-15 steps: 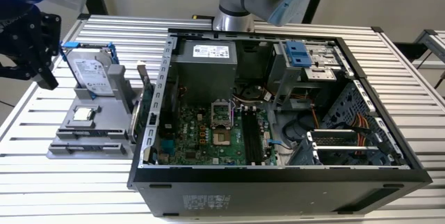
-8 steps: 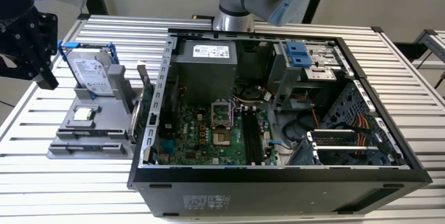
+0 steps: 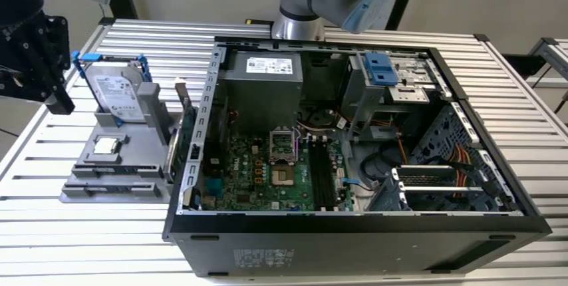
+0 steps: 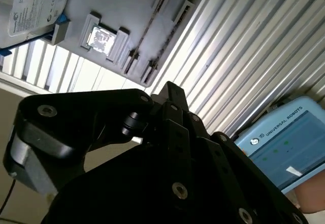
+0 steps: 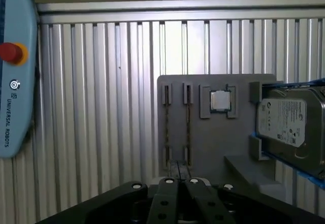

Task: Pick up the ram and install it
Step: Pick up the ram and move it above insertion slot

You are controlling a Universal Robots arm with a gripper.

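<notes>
Clenched, empty gripper (image 5: 180, 181) up above table (image 5: 101, 107), near grey holder (image 5: 203, 148), touching nothing. Ram (image 5: 188, 125) in a holder slot, untouched, twin stick (image 5: 166, 125) just beside; processor chip (image 5: 220, 101) and hard drive (image 5: 289, 122) beyond, on same holder. Open computer case (image 3: 355, 226) at exterior view's right, long black motherboard slots (image 3: 321, 176) inside.

Bright, even light overall. The ribbed silver metal table (image 4: 223, 46) glares white in the second wrist view; the open black computer case (image 3: 355, 229) looks shadowy inside.
</notes>
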